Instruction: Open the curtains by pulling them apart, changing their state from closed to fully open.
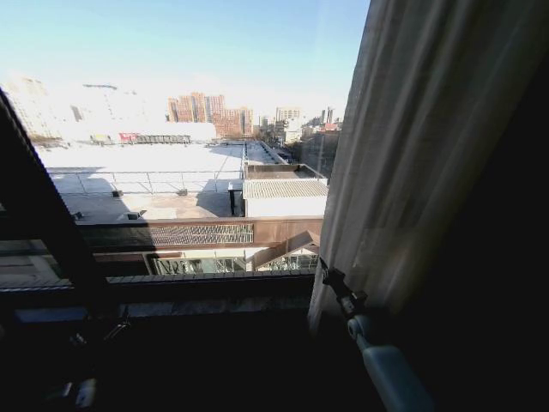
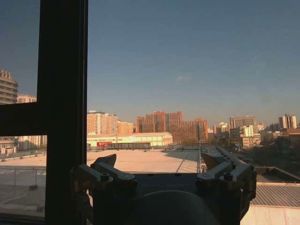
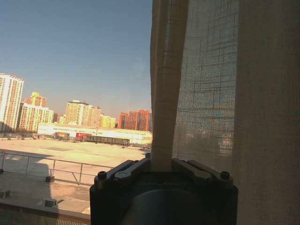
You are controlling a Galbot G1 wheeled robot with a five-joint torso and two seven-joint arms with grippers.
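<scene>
Curtain point(image 3: 206, 93) x1, R gripper point(image 3: 161, 165) pinching.

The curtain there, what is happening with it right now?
The robot is opening the curtains at a window. Its right gripper is shut on a fold at the edge of the sheer curtain, which is bunched at the right side of the window. Most of the glass is uncovered, showing roofs and city buildings. The left gripper is open, holds nothing and points out through the glass beside the black window frame.
</scene>
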